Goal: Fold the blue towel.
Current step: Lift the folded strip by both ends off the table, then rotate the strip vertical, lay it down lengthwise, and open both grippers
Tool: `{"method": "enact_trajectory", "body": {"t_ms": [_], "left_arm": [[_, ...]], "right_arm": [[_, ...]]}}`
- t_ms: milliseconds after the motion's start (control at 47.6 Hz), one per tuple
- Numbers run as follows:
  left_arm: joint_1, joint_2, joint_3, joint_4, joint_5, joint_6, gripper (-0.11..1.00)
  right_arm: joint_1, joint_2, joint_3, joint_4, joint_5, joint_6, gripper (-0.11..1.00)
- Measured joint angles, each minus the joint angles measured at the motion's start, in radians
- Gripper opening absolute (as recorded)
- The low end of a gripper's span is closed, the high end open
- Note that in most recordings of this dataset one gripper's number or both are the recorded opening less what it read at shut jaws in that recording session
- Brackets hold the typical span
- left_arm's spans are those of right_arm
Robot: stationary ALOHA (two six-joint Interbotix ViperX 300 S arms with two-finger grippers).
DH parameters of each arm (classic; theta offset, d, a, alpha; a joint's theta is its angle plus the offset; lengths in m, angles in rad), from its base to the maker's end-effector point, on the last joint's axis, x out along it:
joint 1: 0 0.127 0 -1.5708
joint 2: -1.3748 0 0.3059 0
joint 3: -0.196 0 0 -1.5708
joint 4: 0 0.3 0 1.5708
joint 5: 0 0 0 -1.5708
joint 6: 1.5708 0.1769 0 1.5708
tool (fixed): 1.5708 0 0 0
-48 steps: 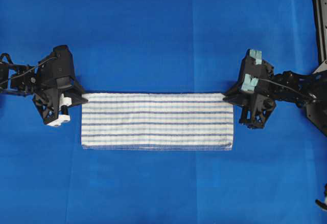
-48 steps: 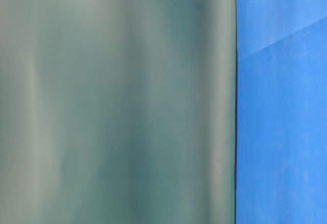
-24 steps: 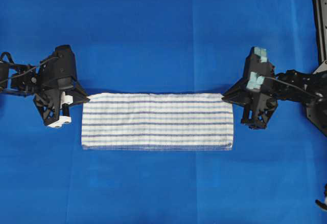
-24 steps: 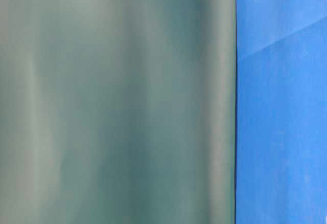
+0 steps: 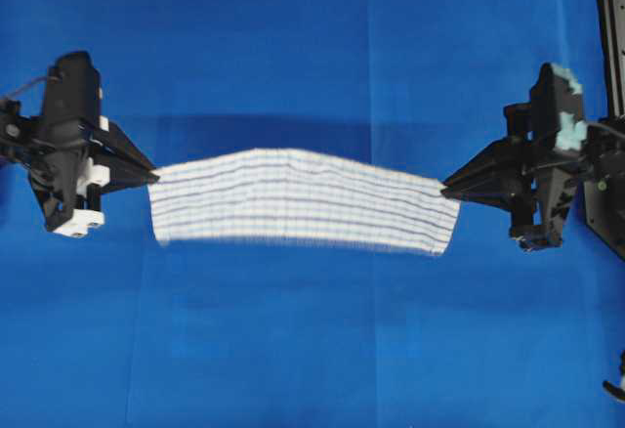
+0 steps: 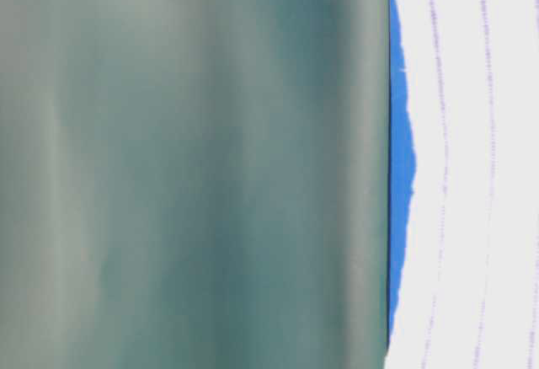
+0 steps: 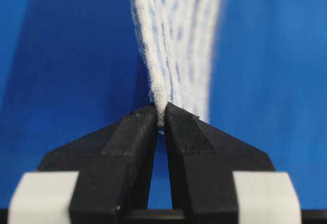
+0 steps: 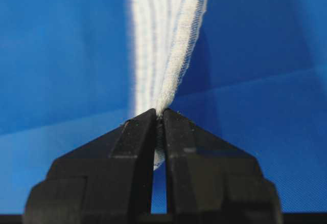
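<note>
Two claws, left gripper (image 5: 148,176) and right gripper (image 5: 449,189), each clamped on an end of the towel (image 5: 303,198); long axis spans between them, sagging off the table (image 5: 312,350)

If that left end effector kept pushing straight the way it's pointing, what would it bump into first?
The towel it already pinches: the left end effector points along it toward the right end effector, so the cloth would bunch up first. Depth is hard to judge.
</note>
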Motion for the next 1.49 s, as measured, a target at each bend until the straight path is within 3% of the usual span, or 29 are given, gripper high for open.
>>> {"method": "enact_trajectory", "body": {"t_ms": [273,504,777,1156,1492], "left_arm": [[-0.046,0.035,-0.038,0.0,-0.055,-0.034,0.04],[-0.086,0.121,-0.104,-0.002,-0.152,-0.048,0.05],[-0.12,0.25,-0.225,-0.005,-0.229,-0.138,0.04],[-0.155,0.489,-0.442,-0.005,-0.37,-0.132,0.05],[-0.156,0.663,-0.612,-0.003,-0.466,-0.101,0.04]], "right_arm": [[-0.028,0.023,-0.04,-0.014,0.003,-0.003,0.28],[-0.19,0.101,-0.114,-0.072,0.012,-0.003,0.28],[-0.367,0.238,-0.256,-0.179,0.051,-0.003,0.28],[-0.442,0.377,-0.425,-0.298,0.067,-0.005,0.28],[-0.491,0.393,-0.453,-0.345,0.075,-0.005,0.28]]}}
